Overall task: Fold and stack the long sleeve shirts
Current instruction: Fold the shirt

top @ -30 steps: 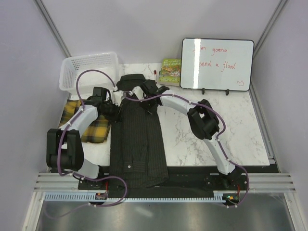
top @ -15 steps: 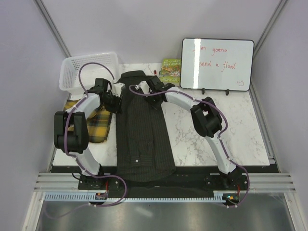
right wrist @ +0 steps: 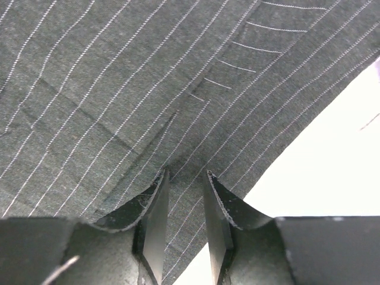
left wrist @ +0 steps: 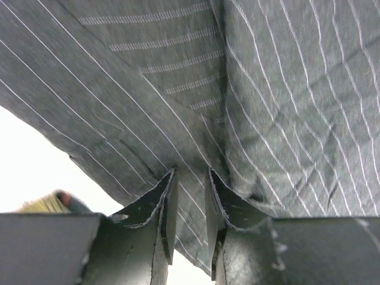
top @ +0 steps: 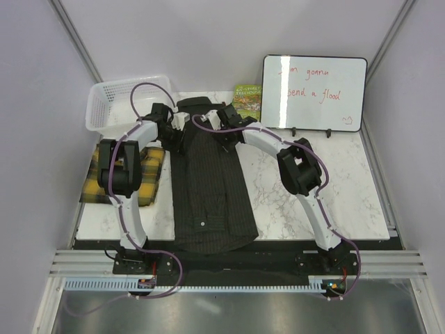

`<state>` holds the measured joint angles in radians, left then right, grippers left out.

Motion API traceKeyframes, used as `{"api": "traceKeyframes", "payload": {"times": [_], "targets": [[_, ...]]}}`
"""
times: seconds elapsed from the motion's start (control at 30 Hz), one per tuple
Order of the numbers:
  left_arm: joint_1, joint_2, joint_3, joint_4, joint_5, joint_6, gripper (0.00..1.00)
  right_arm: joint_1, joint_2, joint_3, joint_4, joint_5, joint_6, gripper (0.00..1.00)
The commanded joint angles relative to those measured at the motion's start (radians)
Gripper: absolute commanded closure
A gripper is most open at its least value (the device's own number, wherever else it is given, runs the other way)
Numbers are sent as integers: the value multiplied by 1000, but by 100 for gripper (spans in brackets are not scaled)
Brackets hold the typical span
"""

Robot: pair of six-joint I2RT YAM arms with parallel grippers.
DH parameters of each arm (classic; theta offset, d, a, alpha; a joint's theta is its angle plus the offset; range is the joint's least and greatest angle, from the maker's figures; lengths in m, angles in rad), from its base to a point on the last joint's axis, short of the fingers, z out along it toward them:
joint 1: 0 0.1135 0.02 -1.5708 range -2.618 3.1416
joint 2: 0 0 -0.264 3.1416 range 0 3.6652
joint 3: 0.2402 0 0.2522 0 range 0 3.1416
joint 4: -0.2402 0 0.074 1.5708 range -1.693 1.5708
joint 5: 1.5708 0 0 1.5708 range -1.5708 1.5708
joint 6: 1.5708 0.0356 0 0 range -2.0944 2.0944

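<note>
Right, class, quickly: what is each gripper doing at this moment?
Left gripper: closed, pinching the dark pinstriped shirt.
Right gripper: closed, pinching the same shirt.

Left gripper [left wrist: 189,205] and right gripper [right wrist: 183,211] dragged the pinstriped shirt [top: 208,188] farther back, hem still hanging over the table's front edge

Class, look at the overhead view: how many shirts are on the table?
2. The dark shirt lies lengthwise in the middle. The plaid shirt lies to its left, partly covered. Another could lie unseen beneath them.
</note>
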<state>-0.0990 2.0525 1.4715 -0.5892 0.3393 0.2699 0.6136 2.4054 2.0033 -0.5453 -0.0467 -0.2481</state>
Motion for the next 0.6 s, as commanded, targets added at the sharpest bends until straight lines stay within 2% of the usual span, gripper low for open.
{"api": "traceKeyframes", "payload": {"times": [0.0, 0.13, 0.2, 0.37, 0.5, 0.57], "targets": [[-5, 37, 101, 17, -13, -58, 70, -34, 77, -5, -47, 13, -2, 61], [-8, -58, 104, 32, 47, -61, 68, -34, -24, -41, -54, -99, -6, 54], [-16, -132, 73, 25, 78, -57, 66, -34, -142, -116, -56, -155, -17, 50], [-54, -357, -126, -58, 99, -6, 63, -32, -403, -360, -67, -266, -52, 48], [-90, -443, -337, -86, 127, 6, 62, -11, -469, -509, -110, -297, -95, 51], [-108, -443, -385, -87, 121, 9, 62, 0, -480, -587, -98, -311, -95, 52]]}}
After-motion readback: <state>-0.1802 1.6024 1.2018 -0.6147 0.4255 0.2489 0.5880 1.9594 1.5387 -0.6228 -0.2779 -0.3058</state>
